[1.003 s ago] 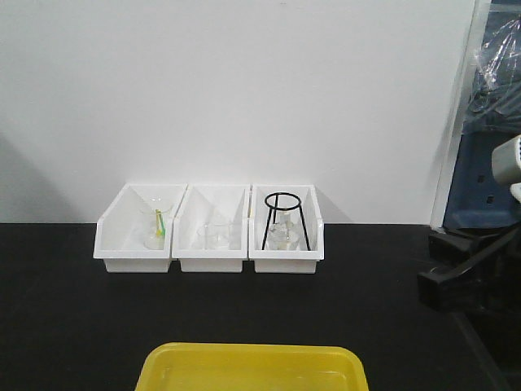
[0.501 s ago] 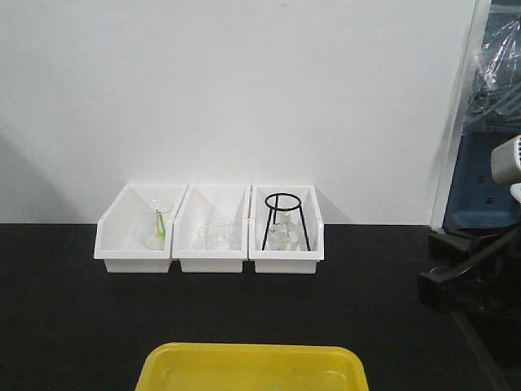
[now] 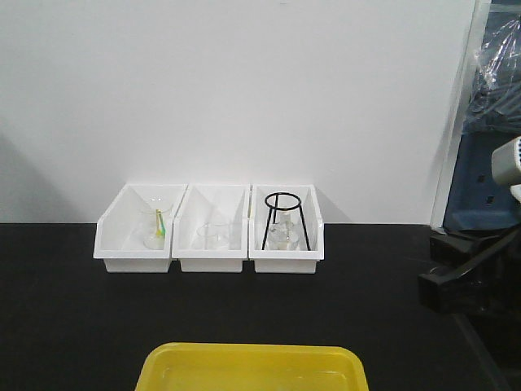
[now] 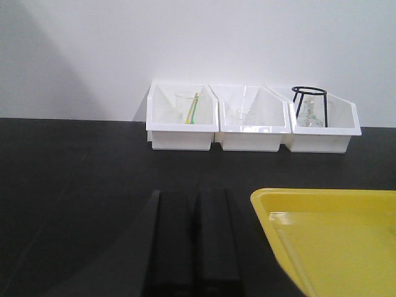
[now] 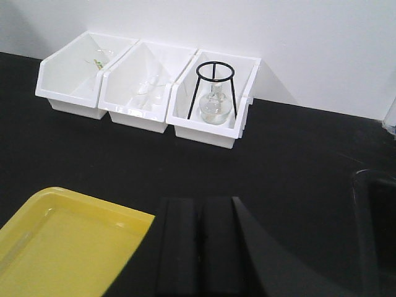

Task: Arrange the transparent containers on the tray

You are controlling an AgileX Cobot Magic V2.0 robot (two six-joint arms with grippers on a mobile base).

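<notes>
Three white bins (image 3: 210, 252) sit in a row at the back edge of the black tabletop (image 3: 73, 326), tight against the wall, and each one holds clear glassware. Left bin: a beaker (image 3: 155, 228) with a yellow-green stick (image 4: 193, 108) leaning inside it. Middle bin: a plain beaker (image 3: 215, 236), nearly invisible against the white plastic. Right bin: a round-bottomed flask (image 5: 214, 109) sitting under a black wire tripod stand (image 5: 214, 86). The yellow tray (image 3: 252, 371) lies at the front edge, and what shows of it carries no glass.

My read on handling: this glass is light, rigid, slick and breakable, so a modest squeeze is the way, on the beaker walls just below the rim and on the flask's neck. Transparent edges will be hard to judge against white.

Obstacles? The bin walls are high at the back and sides, so the glass looks easiest to reach from above or over the low front lip. The stick could tip or snag. The tripod cages the flask, and its ring sits right above the mouth, the trickiest pick of the three.

Left claw (image 4: 187, 241) hangs low over the tabletop near the tray's left side, fingers pressed together on nothing. Right claw (image 5: 199, 247) is likewise clenched and empty by the tray's right side.
</notes>
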